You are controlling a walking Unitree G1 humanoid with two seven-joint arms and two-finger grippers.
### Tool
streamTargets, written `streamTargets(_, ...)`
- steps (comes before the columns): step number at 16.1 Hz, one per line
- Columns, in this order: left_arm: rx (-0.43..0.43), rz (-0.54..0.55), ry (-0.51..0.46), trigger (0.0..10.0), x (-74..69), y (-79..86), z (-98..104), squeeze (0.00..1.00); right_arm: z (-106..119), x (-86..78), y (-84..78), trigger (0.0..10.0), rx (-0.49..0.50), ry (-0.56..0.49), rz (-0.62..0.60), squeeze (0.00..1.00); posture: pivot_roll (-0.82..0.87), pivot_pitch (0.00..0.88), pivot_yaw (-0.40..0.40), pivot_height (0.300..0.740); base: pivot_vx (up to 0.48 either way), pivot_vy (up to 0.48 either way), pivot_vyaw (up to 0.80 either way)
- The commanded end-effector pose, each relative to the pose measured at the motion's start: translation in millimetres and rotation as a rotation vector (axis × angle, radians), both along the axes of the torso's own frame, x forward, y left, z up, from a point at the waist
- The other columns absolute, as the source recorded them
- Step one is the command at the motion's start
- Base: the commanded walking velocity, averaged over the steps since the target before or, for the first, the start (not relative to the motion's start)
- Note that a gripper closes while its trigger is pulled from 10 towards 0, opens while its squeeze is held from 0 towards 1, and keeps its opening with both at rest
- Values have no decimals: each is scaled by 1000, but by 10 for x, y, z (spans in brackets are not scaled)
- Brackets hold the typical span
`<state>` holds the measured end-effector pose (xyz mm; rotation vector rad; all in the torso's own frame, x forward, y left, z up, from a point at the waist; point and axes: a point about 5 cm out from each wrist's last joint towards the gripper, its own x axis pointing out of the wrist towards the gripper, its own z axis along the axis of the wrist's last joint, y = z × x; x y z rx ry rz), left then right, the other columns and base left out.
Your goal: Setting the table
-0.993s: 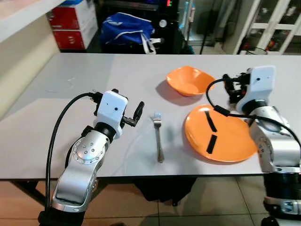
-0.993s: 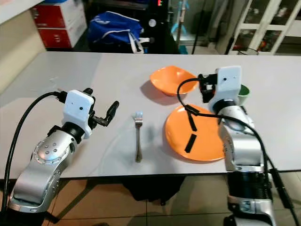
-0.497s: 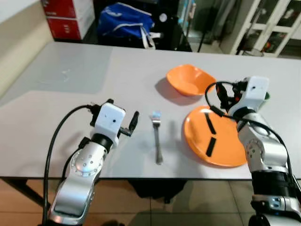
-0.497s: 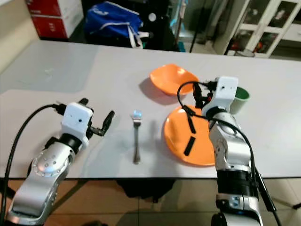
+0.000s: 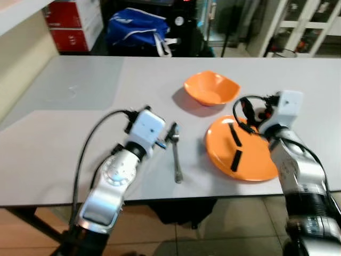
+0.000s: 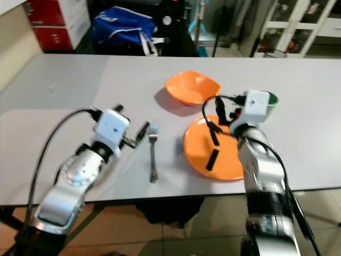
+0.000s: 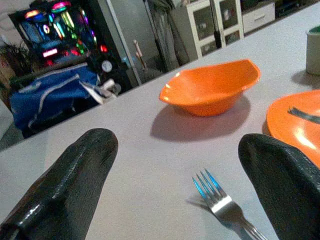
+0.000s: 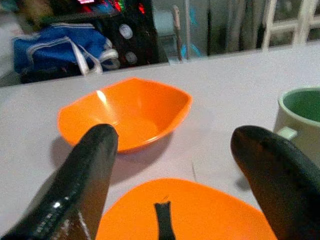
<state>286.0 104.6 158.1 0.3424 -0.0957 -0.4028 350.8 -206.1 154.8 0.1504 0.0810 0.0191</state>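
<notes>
One silver metal fork (image 5: pixel 176 158) lies flat on grey table (image 5: pixel 80 106), just left of flat round orange plate (image 5: pixel 242 152), tines toward orange plastic bowl (image 5: pixel 210 89) beyond.

Left gripper (image 5: pixel 171 135) near tines, fingers (image 7: pixel 75 180) wide apart, holding nothing. Likely fork pickup: lower straight, straddle neck, close gently; thin flat handle could slip.

Right gripper (image 8: pixel 175 185) above plate's far edge, spread open, empty. Green mug (image 8: pixel 300 120) right of plate.

No legible text, label, brand, number or sign on any surface in view
</notes>
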Motion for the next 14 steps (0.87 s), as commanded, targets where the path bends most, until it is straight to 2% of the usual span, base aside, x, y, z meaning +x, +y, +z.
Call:
streamTargets(1,-3,11,-16,10000,-5,26,9,0,8,75,-39,10000,11,26,-25,1000,1,0,-34,740,0,0,0)
streamTargets(3,-29,31,-15,10000,-16,67,33,0,59,320,-40,10000,69,83,-59,1000,23,0,-37,740,0,0,0)
streamTargets(5,-22,23,-7,10000,-40,107,41,0,145,437,-10,10000,96,86,-89,1000,48,0,-27,740,0,0,0)
streamTargets(6,-43,21,-13,10000,-53,151,89,0,204,515,-12,10000,105,120,-153,1000,73,0,-30,740,0,0,0)
streamTargets(7,-39,30,-15,10000,-49,177,107,0,203,527,-3,10000,103,139,-165,1000,88,0,-26,740,0,0,0)
streamTargets(8,-43,50,-21,10000,-47,229,140,0,193,545,25,10000,125,164,-173,176,108,0,-23,740,0,0,0)
streamTargets(9,-50,56,-22,10000,-61,264,165,0,188,556,54,10000,183,169,-166,0,126,0,-26,740,0,0,0)
streamTargets(11,-39,64,-43,10000,-81,335,227,0,187,569,98,10000,263,170,-165,0,155,0,-18,740,0,0,0)
streamTargets(14,-25,49,-60,10000,-180,422,329,0,147,569,130,10000,432,209,-210,0,196,14,-12,740,0,0,0)
